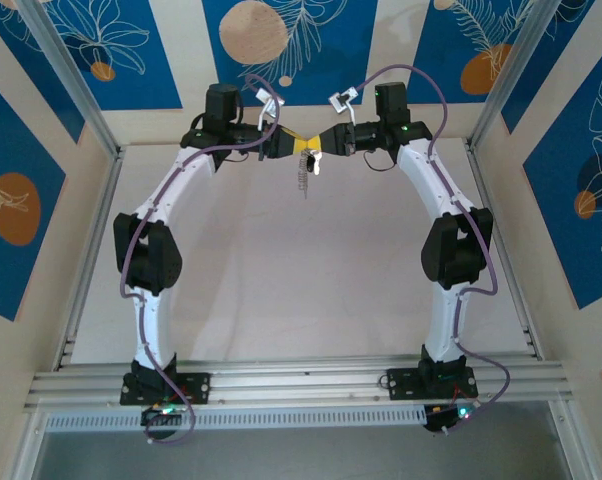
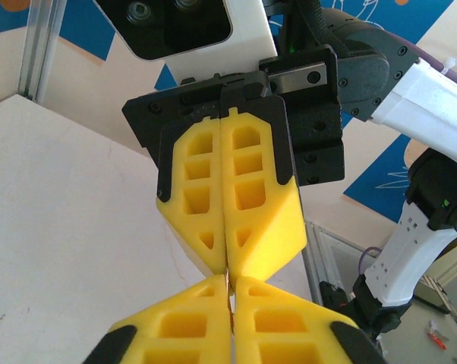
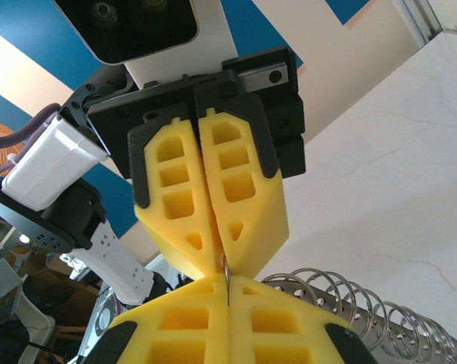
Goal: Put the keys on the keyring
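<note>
My left gripper [image 1: 303, 147] and right gripper [image 1: 315, 147] meet tip to tip high above the back of the table, the right shut and the left still closing. In the left wrist view my left gripper [image 2: 230, 280] is closing on a thin tan-edged sliver, the key [image 2: 229, 288], seen edge on, against the right gripper's yellow fingers [image 2: 251, 227]. In the right wrist view my right gripper [image 3: 227, 279] is shut on a thin silvery bit. The keyring [image 3: 365, 299], a coil of wire loops on a perforated metal strip, comes out from behind its finger. From above, the keyring [image 1: 303, 180] hangs under the joined tips.
The pale table [image 1: 301, 290] lies bare below the hanging piece. Aluminium frame rails [image 1: 91, 270] border it left and right, and a rail [image 1: 301, 380] runs along the near edge by the arm bases. Blue patterned panels stand behind.
</note>
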Action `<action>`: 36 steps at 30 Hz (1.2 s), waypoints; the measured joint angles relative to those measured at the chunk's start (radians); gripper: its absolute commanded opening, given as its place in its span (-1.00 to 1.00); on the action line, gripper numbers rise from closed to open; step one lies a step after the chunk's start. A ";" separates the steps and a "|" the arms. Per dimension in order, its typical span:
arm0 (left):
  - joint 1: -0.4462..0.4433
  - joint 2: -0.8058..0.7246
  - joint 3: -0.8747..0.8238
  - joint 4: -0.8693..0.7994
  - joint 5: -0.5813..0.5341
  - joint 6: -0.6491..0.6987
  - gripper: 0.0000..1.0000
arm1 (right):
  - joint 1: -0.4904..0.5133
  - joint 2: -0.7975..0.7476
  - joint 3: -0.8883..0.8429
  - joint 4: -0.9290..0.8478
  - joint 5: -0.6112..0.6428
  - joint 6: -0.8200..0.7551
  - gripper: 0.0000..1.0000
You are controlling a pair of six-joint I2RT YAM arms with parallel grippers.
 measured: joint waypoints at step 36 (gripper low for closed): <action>-0.019 -0.030 -0.242 0.595 -0.109 -0.494 -1.00 | -0.056 -0.194 -0.391 0.576 0.115 0.397 -0.06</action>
